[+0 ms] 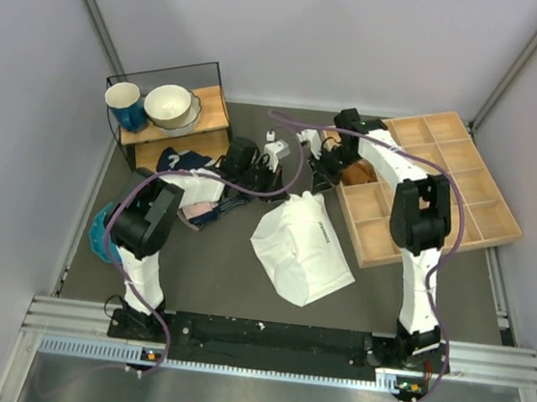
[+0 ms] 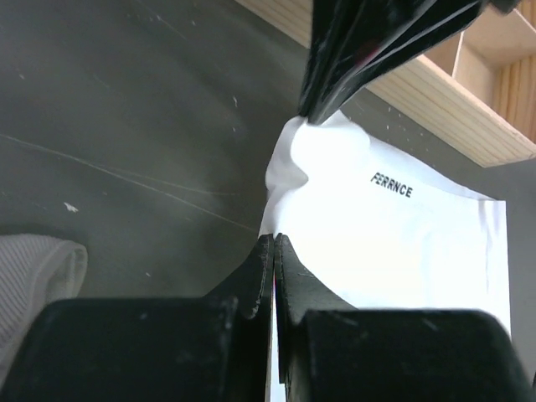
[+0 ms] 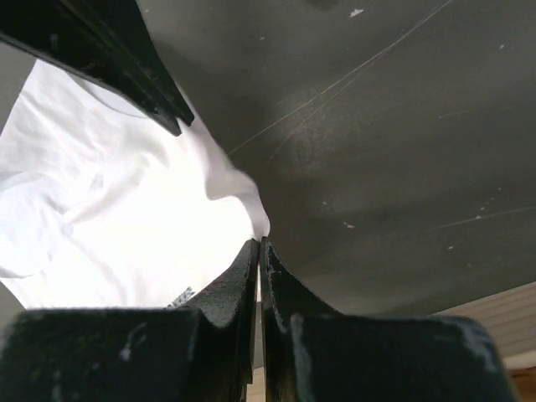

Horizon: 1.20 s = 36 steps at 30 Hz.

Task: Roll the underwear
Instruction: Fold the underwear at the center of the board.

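Observation:
The white underwear (image 1: 302,249) lies in the middle of the dark table, its printed waistband end toward the right side. My left gripper (image 1: 289,190) is shut on the far edge; the left wrist view shows its jaws (image 2: 275,241) pinching the white cloth (image 2: 394,243). My right gripper (image 1: 323,186) is shut on the same edge close by, and its jaws (image 3: 259,243) grip the cloth (image 3: 109,209) in the right wrist view. Each wrist view shows the other gripper's black fingers (image 2: 352,59) (image 3: 126,67) closed on the raised cloth.
A wooden compartment tray (image 1: 450,183) stands at the right, its edge (image 2: 435,92) just beyond the underwear. A wire-framed wooden shelf (image 1: 174,132) holds a blue cup and bowls at the back left. A pile of clothes (image 1: 191,197) and a teal item (image 1: 100,230) lie on the left.

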{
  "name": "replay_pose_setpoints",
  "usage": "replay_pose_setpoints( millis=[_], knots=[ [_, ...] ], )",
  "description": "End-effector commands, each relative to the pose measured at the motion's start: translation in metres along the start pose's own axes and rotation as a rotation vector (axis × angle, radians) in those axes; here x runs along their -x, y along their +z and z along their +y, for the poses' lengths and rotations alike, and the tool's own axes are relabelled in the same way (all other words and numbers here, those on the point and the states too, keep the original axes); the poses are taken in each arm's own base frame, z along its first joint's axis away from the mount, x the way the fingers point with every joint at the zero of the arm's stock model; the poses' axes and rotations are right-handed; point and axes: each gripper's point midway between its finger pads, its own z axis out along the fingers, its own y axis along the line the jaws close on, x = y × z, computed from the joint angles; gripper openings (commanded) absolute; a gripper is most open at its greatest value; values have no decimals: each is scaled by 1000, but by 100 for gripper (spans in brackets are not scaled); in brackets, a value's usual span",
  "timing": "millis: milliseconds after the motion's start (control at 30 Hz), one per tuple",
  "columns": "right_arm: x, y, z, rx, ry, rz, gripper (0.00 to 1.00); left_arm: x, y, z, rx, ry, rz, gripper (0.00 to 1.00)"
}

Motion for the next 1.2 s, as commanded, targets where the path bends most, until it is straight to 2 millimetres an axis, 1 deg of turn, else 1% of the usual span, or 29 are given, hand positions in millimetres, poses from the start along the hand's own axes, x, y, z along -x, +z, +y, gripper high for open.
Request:
replay_pose_setpoints(
  millis=[0,33,100,133,167,200,233,267,300,333,400,433,467,500,533,567,600,633,667,700,733,767,800,833,900,933,967,1167],
  knots=[
    [18,-29,16,-22,-70,-60,0,4,-12,-17,-48,17,-10,0],
    [18,-33,21,-25,-71,-63,0,1,-13,-18,-51,10,-5,0],
    [18,-37,25,-28,-81,-63,0,2,-16,-23,-60,4,-11,0],
    [13,-37,29,-21,-76,-56,0,-1,-17,-24,-63,-4,-8,0],
    [15,-43,33,-28,-86,-64,0,3,-19,-29,-69,6,-21,0],
    [14,-44,37,-26,-95,-65,0,2,-20,-32,-78,-1,-22,0],
    [8,-42,41,-13,-89,-55,0,0,-21,-35,-82,-3,-20,0],
    [10,-48,47,-18,-102,-67,0,4,-23,-42,-90,10,-27,0],
    [8,-49,50,-15,-113,-68,0,3,-24,-47,-100,8,-26,0],
    [1,-47,56,-2,-106,-58,0,0,-25,-51,-106,5,-19,0],
    [1,-54,66,-4,-129,-70,0,0,-28,-63,-123,15,-20,0],
    [-7,-52,71,10,-121,-59,0,-6,-29,-67,-124,12,-11,0],
    [-10,-53,76,15,-123,-60,0,-5,-31,-75,-135,22,-14,0],
    [-8,-58,82,10,-146,-70,0,-8,-31,-80,-139,19,-10,0],
    [-17,-55,88,26,-135,-59,0,-15,-32,-83,-142,14,2,0],
    [-19,-57,92,26,-141,-61,0,-16,-34,-93,-155,25,2,0],
    [-19,-61,96,20,-157,-70,0,-19,-34,-97,-157,25,3,0],
    [-26,-59,103,33,-150,-64,0,-26,-35,-100,-155,24,11,0],
    [-29,-59,108,41,-153,-63,0,-27,-37,-110,-167,32,9,0],
    [-32,-59,111,43,-164,-61,0,-29,-38,-115,-172,29,9,0],
    [-38,-61,119,46,-168,-60,0,-37,-39,-117,-170,22,19,0],
    [-42,-60,123,51,-175,-55,0,-36,-41,-126,-176,28,11,0],
    [-44,-60,127,54,-191,-54,0,-38,-42,-129,-178,29,8,0],
    [-51,-59,134,61,-194,-47,0,-43,-43,-132,-178,26,11,0],
    [-56,-58,140,63,-213,-41,0,-45,-43,-141,-184,24,12,0],
    [-65,-55,142,70,-207,-26,0,-48,-43,-143,-185,22,17,0],
    [-66,-57,145,67,-215,-28,0,-50,-43,-149,-193,25,17,0],
    [-85,-52,150,57,-229,1,0,-62,-42,-162,-202,13,29,0]
  ],
)
